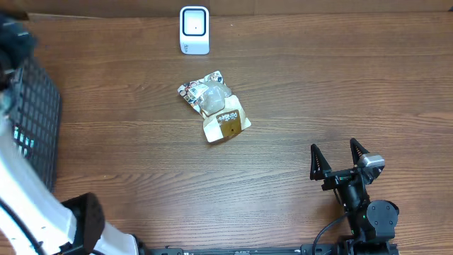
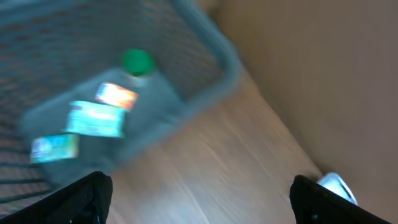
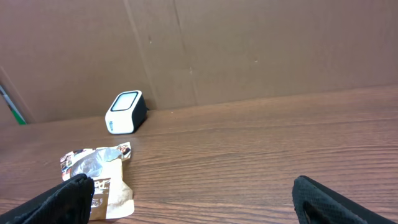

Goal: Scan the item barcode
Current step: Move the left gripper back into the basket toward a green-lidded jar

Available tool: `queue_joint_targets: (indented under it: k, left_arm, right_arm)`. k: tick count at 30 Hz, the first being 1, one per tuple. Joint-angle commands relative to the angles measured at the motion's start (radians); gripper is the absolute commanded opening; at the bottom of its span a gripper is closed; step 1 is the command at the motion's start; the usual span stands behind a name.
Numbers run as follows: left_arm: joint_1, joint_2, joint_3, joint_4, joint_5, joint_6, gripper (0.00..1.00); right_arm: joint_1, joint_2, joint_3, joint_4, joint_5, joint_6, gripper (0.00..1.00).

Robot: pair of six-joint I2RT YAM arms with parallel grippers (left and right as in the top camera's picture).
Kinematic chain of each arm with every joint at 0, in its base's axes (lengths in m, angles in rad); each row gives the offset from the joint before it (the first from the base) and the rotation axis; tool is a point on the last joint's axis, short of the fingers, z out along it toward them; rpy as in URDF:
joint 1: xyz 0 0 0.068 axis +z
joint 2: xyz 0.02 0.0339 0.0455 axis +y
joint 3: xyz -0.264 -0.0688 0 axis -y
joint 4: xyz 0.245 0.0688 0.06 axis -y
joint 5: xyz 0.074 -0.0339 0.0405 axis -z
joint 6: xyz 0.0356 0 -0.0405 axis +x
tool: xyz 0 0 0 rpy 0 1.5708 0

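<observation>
The right gripper (image 1: 334, 153) stood wide open, empty, well apart from the packet (image 1: 214, 106). The left gripper (image 2: 200, 186) gaped empty above the basket (image 2: 227, 62).

Nothing can be read for certain. The snack packet (image 1: 214, 108), near the middle of the tabletop (image 1: 318, 85), carries a dark label (image 1: 228, 117) with pale lettering too small to make out. In the left wrist view, the small packs in the basket (image 2: 217, 56) bear coloured labels, blurred beyond reading.
</observation>
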Motion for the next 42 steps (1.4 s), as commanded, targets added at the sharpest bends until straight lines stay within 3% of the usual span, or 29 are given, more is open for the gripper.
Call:
queue_joint_targets:
  k: [1, 7, 10, 14, 17, 26, 32, 37, 42]
  left_arm:
    - [0.187, 0.019, -0.033, 0.0, 0.089, 0.009, 0.93]
    - [0.353, 0.105, -0.105, 0.173, 0.156, 0.1, 0.89]
    - [0.363, 0.187, -0.108, 0.2, 0.162, 0.166, 0.88]
    - [0.362, 0.303, -0.108, 0.216, 0.158, 0.27, 0.77]
    - [0.362, 0.384, -0.108, 0.224, 0.148, 0.322, 0.73]
    - [0.422, 0.489, -0.109, 0.235, 0.178, 0.385, 0.73]
    - [0.488, 0.526, -0.111, 0.309, 0.362, 0.581, 0.74]
    - [0.491, 0.587, -0.111, 0.372, 0.374, 0.651, 0.75]
    - [0.481, 0.653, -0.111, 0.435, 0.442, 0.739, 0.84]
  right_arm:
    - [-0.002, -0.011, -0.011, 0.003, 0.001, -0.001, 1.0]
    - [-0.002, -0.011, -0.011, 0.003, 0.001, -0.001, 1.0]
    - [-0.002, -0.011, -0.011, 0.003, 0.001, -0.001, 1.0]
    - [-0.002, -0.011, -0.011, 0.003, 0.001, -0.001, 1.0]
    - [-0.002, -0.011, -0.011, 0.003, 0.001, -0.001, 1.0]
    - [-0.002, -0.011, -0.011, 0.003, 0.001, -0.001, 1.0]
    - [-0.002, -0.011, -0.011, 0.003, 0.001, -0.001, 1.0]
    - [-0.002, -0.011, -0.011, 0.003, 0.001, -0.001, 1.0]
    - [-0.002, -0.011, -0.011, 0.003, 0.001, -0.001, 1.0]
